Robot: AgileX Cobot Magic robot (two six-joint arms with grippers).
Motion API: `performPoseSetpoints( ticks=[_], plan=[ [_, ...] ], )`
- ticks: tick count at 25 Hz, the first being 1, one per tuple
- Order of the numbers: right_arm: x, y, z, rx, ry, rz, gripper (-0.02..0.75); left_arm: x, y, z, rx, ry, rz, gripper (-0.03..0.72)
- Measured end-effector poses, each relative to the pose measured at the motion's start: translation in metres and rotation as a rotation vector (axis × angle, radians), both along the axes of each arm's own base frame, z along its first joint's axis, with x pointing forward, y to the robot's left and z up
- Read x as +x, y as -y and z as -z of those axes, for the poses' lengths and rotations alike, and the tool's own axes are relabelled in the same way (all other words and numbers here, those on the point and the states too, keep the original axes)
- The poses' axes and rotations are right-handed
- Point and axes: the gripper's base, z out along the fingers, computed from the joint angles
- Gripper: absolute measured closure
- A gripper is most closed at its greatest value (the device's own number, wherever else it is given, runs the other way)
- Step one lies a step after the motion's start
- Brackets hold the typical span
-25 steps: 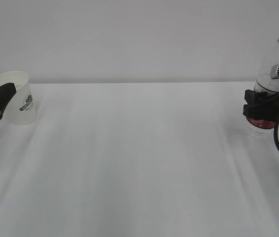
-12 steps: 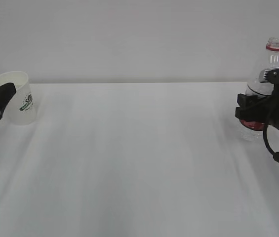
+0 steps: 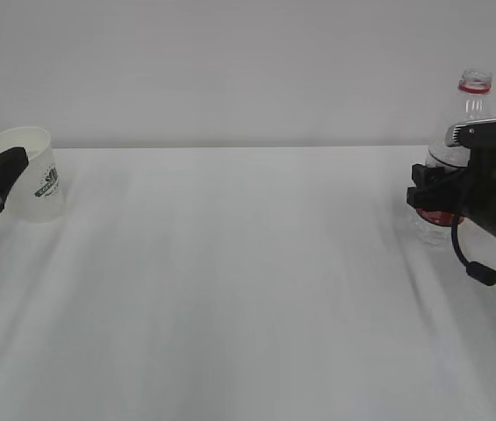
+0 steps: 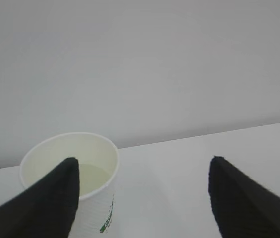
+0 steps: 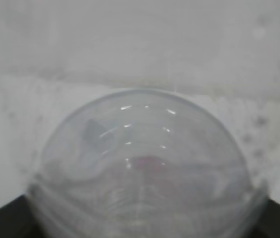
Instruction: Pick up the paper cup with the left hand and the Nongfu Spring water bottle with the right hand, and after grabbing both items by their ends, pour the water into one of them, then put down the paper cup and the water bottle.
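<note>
The white paper cup (image 3: 39, 182) with a green logo stands at the table's far left, leaning a little. My left gripper (image 3: 2, 174) is open beside it. In the left wrist view one finger (image 4: 45, 203) overlaps the paper cup (image 4: 97, 168) and the other is far off to the right. A pale flat surface shows inside the cup. At the right, my right gripper (image 3: 427, 195) is shut on the upright Nongfu Spring water bottle (image 3: 469, 105) at its red label. The bottle (image 5: 144, 163) fills the right wrist view, with dark fingers (image 5: 6, 220) at the lower corners. I cannot make out water in the bottle.
A white table (image 3: 248, 289) stretches between the two arms, with a plain grey wall (image 3: 230, 61) behind it. A black cable loop (image 3: 485, 267) hangs below the right arm.
My right gripper has carried the bottle leftward and slightly lower. The left gripper and the cup have stayed in place.
</note>
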Motion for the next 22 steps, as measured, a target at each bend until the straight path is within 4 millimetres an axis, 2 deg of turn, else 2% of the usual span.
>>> performPoseSetpoints(
  ticks=[15, 22],
  plan=[
    [0.0048, -0.0017, 0.0039, -0.007, 0.028, -0.019, 0.233, 0.0, 0.0, 0.0, 0.0, 0.0, 0.0, 0.101],
    [0.0059, -0.0037, -0.0002, -0.014, 0.075, -0.045, 0.095, 0.0, 0.0, 0.0, 0.0, 0.0, 0.0, 0.101]
  ],
)
